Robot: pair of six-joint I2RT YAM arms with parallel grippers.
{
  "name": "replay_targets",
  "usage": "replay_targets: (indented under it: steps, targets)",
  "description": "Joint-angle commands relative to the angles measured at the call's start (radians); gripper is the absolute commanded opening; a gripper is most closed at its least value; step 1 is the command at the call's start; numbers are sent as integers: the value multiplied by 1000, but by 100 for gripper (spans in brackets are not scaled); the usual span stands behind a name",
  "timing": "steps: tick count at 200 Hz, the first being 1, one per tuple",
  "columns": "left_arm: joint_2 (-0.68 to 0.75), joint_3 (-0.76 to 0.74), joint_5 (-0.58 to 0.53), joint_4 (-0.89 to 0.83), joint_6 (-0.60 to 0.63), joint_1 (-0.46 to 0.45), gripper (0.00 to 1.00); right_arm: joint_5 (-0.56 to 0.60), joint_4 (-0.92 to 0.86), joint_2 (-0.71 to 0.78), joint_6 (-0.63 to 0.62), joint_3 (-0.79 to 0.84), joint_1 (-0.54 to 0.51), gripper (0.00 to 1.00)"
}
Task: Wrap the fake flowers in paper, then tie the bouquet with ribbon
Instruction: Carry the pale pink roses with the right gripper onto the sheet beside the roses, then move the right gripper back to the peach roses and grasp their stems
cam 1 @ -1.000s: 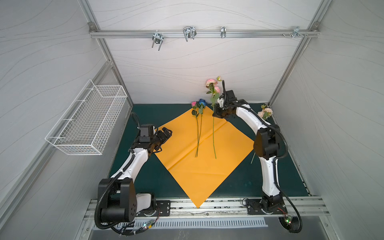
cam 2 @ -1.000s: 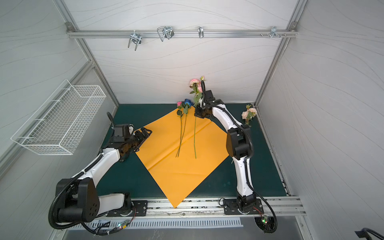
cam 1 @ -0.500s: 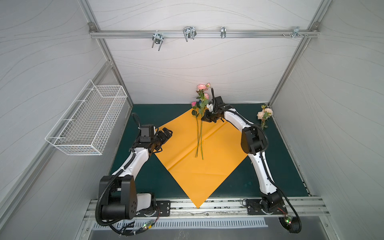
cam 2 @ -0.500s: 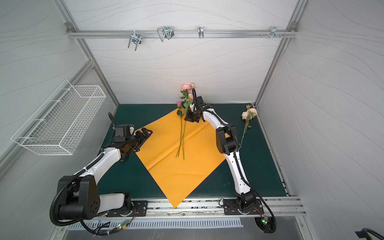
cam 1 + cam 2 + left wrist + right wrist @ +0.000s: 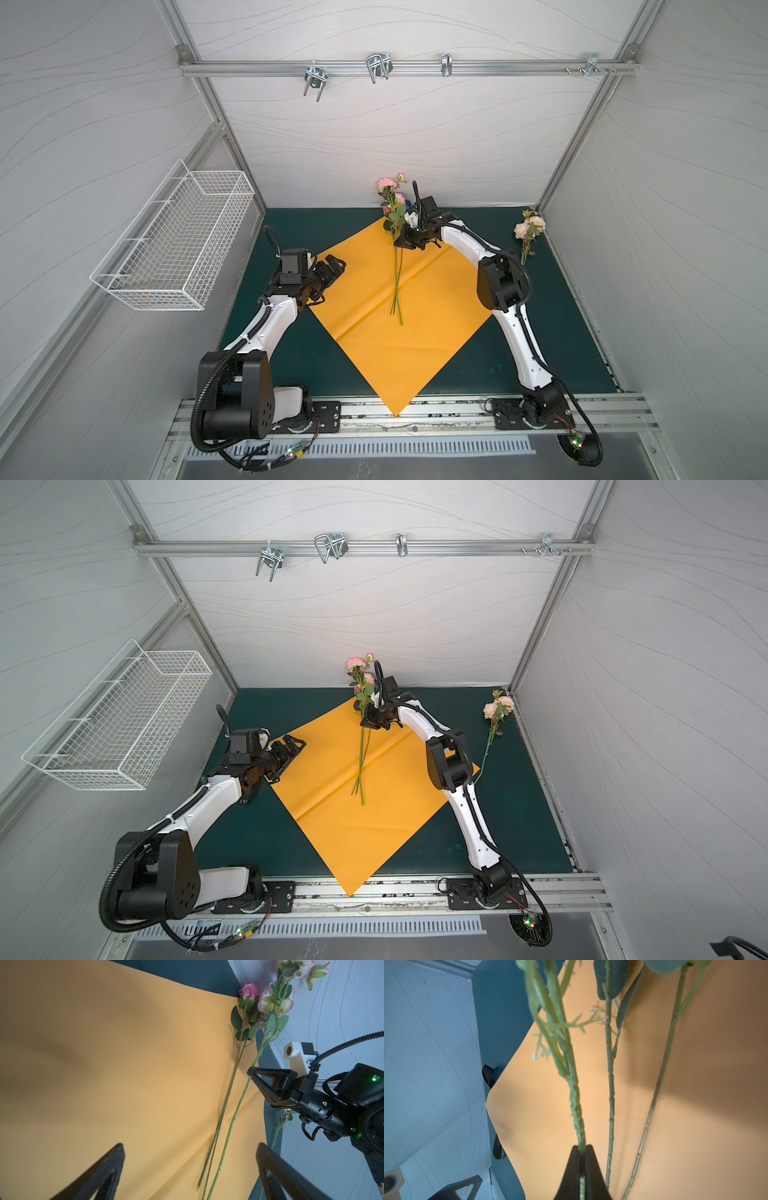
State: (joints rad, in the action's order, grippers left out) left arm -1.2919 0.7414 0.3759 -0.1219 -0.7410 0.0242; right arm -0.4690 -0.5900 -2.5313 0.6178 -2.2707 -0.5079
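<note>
Over orange paper (image 5: 374, 353), right pincer (image 5: 582, 1149) clamps one bouquet stem (image 5: 575, 1103).

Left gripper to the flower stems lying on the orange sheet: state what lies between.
Nothing but bare orange sheet separates the left gripper from the flower stems, as a top view shows.
</note>
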Motion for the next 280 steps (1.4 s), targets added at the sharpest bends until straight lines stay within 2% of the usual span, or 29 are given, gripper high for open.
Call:
replay_targets:
  steps: [1,45,62,80,113,143,175,207,238,280]
  targets:
    - [20,-5,8,25,-9,-3,99,18,19,-32,19,4,11,12]
    - [19,-8,11,22,-8,-3,99,5,4,-25,0,6,12,23]
    - [21,-7,12,19,-9,-4,99,8,3,7,-17,20,12,31]
    - [27,-5,12,16,-8,-3,99,15,-8,55,-42,40,15,34]
    - [39,-2,9,6,-4,-3,99,29,-47,190,-101,106,28,40]
    - [49,0,6,1,-6,-3,99,75,-62,380,-139,278,67,45]
    - [60,0,4,-5,-3,-3,99,261,-87,638,-180,595,186,45]
    - [60,-8,6,6,-2,-3,99,389,-106,799,-219,848,425,47]
    - [40,-10,23,27,-10,-3,99,445,-109,763,-269,919,598,49]
    - [27,6,29,18,-3,-3,99,497,-109,621,-308,872,643,50]
